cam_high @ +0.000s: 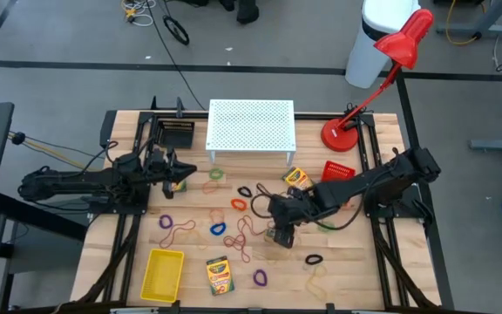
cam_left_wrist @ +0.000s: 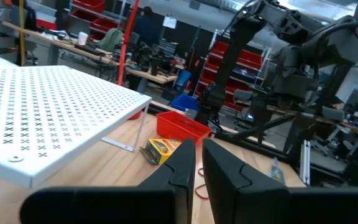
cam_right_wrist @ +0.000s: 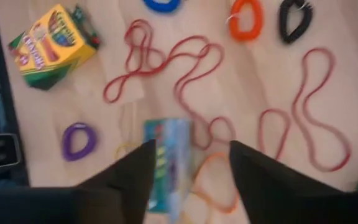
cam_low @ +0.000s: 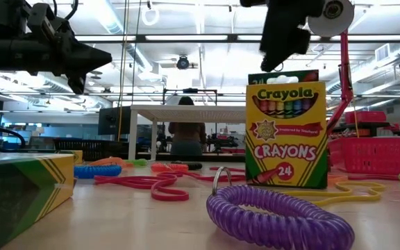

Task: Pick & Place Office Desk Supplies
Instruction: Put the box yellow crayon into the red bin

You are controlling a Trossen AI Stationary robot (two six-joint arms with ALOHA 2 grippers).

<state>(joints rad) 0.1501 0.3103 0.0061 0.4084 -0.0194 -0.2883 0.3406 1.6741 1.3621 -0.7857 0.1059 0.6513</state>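
On my left, the left gripper hangs near the white perforated stand, fingers nearly together, empty. My right gripper stands with its jaws apart over a crayon box directly below them; I cannot tell whether they touch it. Red rubber bands lie just ahead, a purple loop beside.

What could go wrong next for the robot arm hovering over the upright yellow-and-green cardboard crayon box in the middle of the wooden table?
1. The yellow-and-green cardboard crayon box stands on its narrow end directly below the open right gripper. A finger brushing it on the way up could probably tip it over.
2. Thin reddish rubber bands lie close beside the box. If it falls, it might land on them and make them harder to pick up.
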